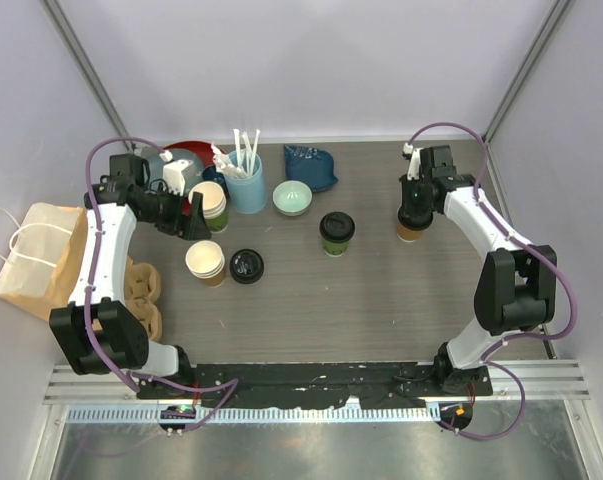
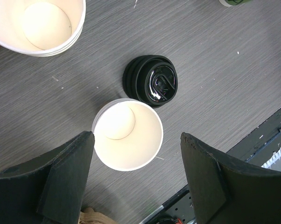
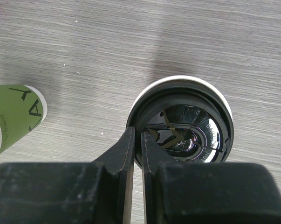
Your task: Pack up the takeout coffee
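Observation:
The green-walled takeout coffee cup [image 1: 336,233] with its black lid stands mid-table; its side shows at the left of the right wrist view [image 3: 14,116]. The brown-walled cup [image 1: 411,231] stands at the right, its black lid [image 3: 182,121] filling the right wrist view. My right gripper [image 1: 414,205] [image 3: 141,140] is directly over it, shut on the near rim of that lid, one finger inside the rim and one outside. My left gripper [image 1: 194,222] [image 2: 136,137] hangs open above a lidless cup stack [image 2: 127,140], holding nothing.
A brown paper bag [image 1: 41,260] lies at the left edge. Near the left gripper are two lidless cup stacks [image 1: 206,260] [image 1: 209,203], a loose stack of black lids [image 1: 247,265] [image 2: 152,80], a blue cup of stirrers [image 1: 244,180], a pale bowl [image 1: 292,197] and cardboard cup carriers [image 1: 141,295].

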You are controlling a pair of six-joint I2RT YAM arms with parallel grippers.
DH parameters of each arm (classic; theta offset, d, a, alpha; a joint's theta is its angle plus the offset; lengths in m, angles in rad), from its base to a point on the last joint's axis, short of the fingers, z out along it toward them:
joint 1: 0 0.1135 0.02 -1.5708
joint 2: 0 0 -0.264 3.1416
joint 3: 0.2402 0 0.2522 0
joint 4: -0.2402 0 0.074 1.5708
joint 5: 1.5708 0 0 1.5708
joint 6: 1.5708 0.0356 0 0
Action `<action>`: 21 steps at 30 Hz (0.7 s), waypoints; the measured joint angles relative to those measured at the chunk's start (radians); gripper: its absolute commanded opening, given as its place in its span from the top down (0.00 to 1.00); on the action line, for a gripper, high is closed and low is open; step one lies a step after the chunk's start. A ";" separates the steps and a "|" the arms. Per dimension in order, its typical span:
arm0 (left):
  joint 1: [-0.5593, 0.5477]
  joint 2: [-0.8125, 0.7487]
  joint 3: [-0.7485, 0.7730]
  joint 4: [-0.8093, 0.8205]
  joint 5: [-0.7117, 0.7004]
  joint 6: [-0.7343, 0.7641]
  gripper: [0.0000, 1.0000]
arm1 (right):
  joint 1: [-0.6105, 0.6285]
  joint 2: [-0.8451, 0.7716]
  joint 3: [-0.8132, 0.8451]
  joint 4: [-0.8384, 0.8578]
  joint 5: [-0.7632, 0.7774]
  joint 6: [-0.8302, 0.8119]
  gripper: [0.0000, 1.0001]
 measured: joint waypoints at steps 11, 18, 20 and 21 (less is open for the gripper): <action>0.000 0.003 0.011 -0.006 0.000 0.001 0.21 | -0.001 0.000 -0.008 0.032 -0.029 0.001 0.99; 0.000 0.006 0.011 -0.006 0.000 0.001 0.21 | -0.014 0.000 -0.011 0.038 -0.032 0.005 0.99; 0.000 0.006 0.011 -0.006 0.000 0.002 0.21 | -0.017 0.000 -0.013 0.038 -0.029 0.007 0.99; 0.000 0.006 0.011 -0.007 0.000 0.002 0.21 | -0.019 0.000 -0.014 0.038 -0.028 0.008 0.99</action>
